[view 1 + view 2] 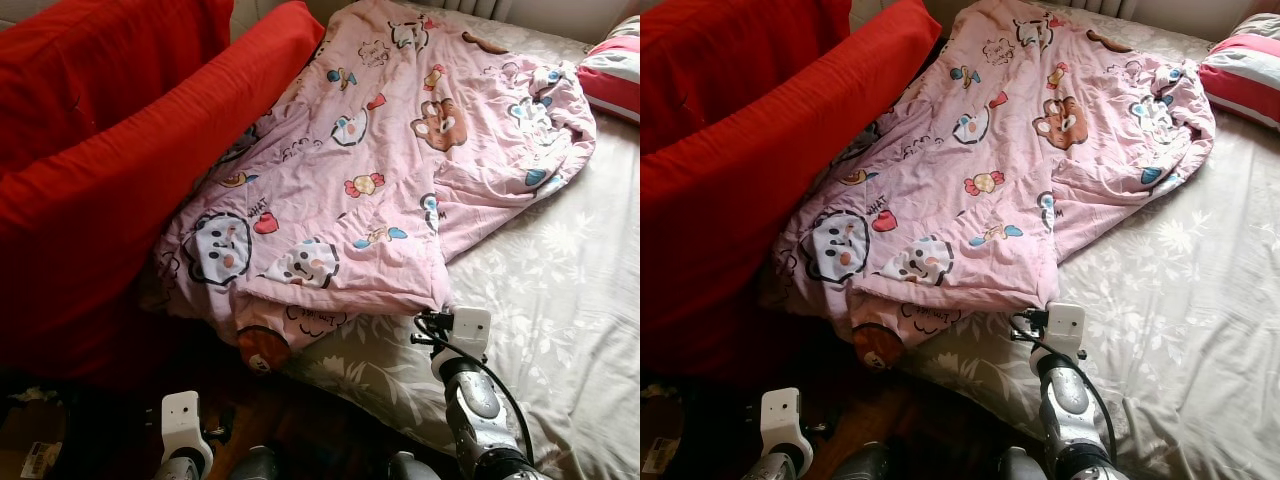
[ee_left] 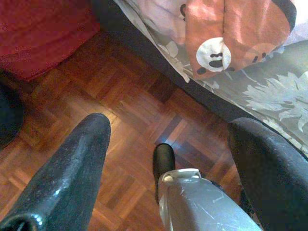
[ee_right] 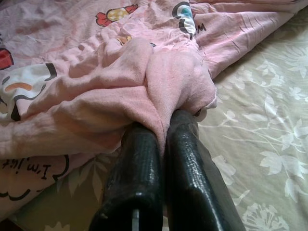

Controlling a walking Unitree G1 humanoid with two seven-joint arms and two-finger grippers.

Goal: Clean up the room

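Left eye view shows a bed (image 1: 560, 300) under a pale floral sheet, with a pink cartoon-print blanket (image 1: 380, 170) crumpled across its near-left half, one corner hanging over the edge toward the parquet floor (image 2: 120, 101), a red sofa (image 1: 110, 170) alongside and a red-and-white striped pillow (image 1: 612, 72) at the far right. At the blanket's near hem, the right gripper (image 3: 163, 127) pinches a fold of pink cloth between closed fingers, while the left gripper (image 2: 168, 139) hangs low over the floor, fingers spread wide and empty.
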